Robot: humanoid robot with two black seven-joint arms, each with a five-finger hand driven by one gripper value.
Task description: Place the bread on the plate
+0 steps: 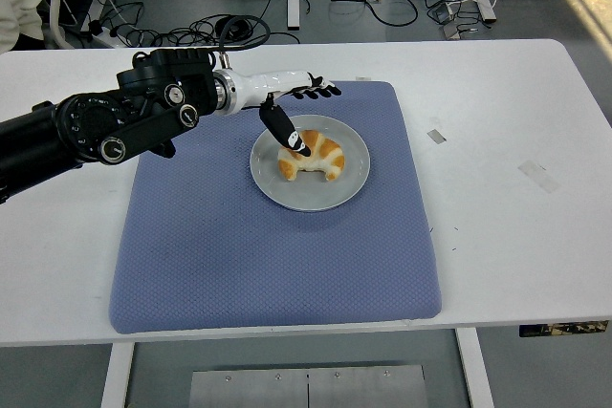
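Note:
A golden croissant [312, 156] lies on the grey round plate [346, 182], which sits on the blue mat [239, 246]. My left hand [298, 112] hovers over the plate's far left rim, lifted off the bread. Its fingers [320, 91] are spread out flat and hold nothing, while the thumb hangs down in front of the croissant's left end. The black left arm [105, 126] comes in from the left edge.
The mat covers the middle of the white table [497, 140]. Small tape marks [436, 135] lie on the table right of the mat. Cables and table legs lie on the floor beyond the far edge.

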